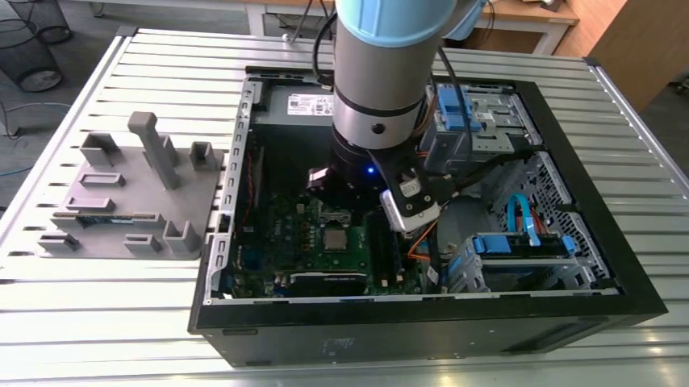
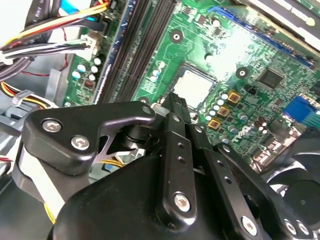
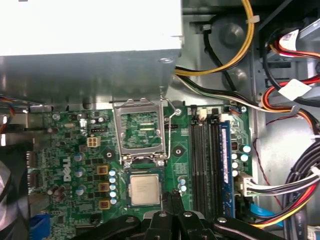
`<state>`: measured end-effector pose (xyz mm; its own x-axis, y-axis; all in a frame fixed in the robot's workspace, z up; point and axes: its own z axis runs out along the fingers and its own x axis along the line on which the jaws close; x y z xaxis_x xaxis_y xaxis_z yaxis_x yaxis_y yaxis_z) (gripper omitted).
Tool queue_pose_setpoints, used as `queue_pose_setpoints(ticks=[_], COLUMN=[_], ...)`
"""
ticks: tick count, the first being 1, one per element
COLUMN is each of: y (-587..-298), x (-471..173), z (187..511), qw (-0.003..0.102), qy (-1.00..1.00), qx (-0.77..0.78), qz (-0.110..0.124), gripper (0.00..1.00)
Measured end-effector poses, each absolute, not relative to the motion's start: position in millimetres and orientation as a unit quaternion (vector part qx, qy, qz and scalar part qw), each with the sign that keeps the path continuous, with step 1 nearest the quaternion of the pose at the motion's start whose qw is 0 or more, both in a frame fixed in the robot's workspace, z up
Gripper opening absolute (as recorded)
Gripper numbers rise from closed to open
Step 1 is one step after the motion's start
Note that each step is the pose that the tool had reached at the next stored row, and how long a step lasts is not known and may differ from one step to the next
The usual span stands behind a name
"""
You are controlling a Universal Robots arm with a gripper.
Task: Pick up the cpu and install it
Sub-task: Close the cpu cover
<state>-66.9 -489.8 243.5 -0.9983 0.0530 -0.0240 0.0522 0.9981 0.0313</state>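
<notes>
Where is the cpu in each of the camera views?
Exterior view: cpu on the motherboard, near picture centre.
First wrist view: cpu between the raised socket frame and the pincer.
Second wrist view: cpu just beyond the pincer tip.
Shared landmark: black memory slots alongside it.

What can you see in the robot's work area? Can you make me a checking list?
Surface: slatted metal table carrying an open computer case.
Job's things: cpu lies flat in the motherboard socket; the socket's cover frame is flipped open.
Clutter: grey tray on the exterior view's left, holding a green memory stick.
Grippers: gripper by the cpu's corner, fingers together, holding nothing.
Cables: coloured wire bundles along the case side, clear of the socket.
Surroundings: wire bin on the floor.
</notes>
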Motion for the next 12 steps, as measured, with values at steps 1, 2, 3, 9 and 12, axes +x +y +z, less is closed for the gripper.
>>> queue_pose_setpoints(ticks=[1, 2, 3, 9, 12], y=[-489.8, -489.8, -489.9, -489.9, -489.8], x=[-65.4, -64.0, -62.8, -55.9, -54.2], z=[243.6, 243.5, 243.5, 243.5, 243.5], qw=[0.012, 0.012, 0.012, 0.012, 0.012], qy=[0.999, 0.999, 0.999, 0.999, 0.999], qx=[0.026, 0.026, 0.026, 0.026, 0.026], qz=[0.015, 0.015, 0.015, 0.015, 0.015], gripper=[0.11, 0.11, 0.11, 0.11, 0.11])
